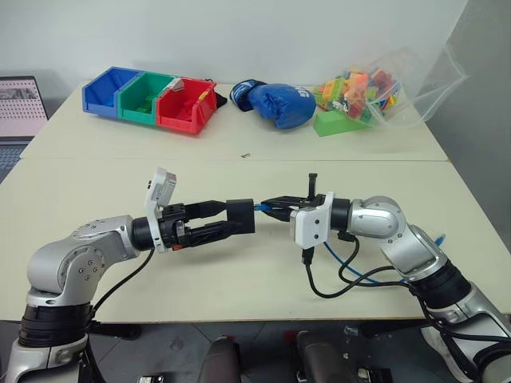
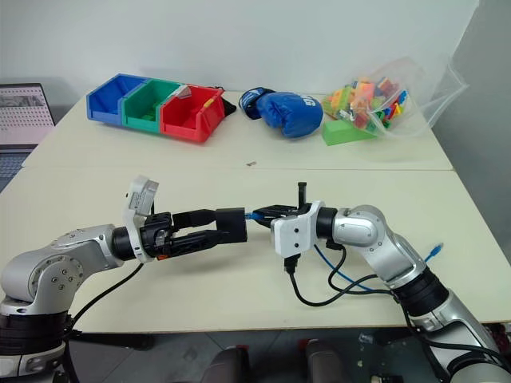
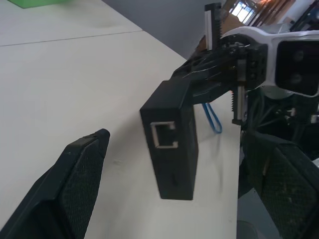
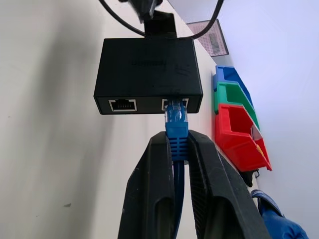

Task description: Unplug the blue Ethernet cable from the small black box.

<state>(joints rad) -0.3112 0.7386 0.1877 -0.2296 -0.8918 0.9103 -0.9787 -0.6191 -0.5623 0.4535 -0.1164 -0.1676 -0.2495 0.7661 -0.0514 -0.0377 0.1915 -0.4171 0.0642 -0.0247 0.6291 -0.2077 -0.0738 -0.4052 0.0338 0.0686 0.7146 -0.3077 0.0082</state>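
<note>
Head views: the small black box (image 1: pixel 239 216) hangs above the tabletop (image 1: pixel 239 271) toward its near edge, between the left gripper (image 1: pixel 214 218) and the right gripper (image 1: pixel 271 208).
Left wrist view: left fingers (image 3: pixel 75 184) spread wide on either side of the box; no contact visible.
Right wrist view: right fingers (image 4: pixel 149 194) pinch the blue Ethernet cable (image 4: pixel 176 130) just behind its plug, which sits in the box's port.

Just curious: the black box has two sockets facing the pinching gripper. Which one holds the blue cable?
The socket nearer the coloured bins holds the blue Ethernet cable; the small black box has its other socket empty.
</note>
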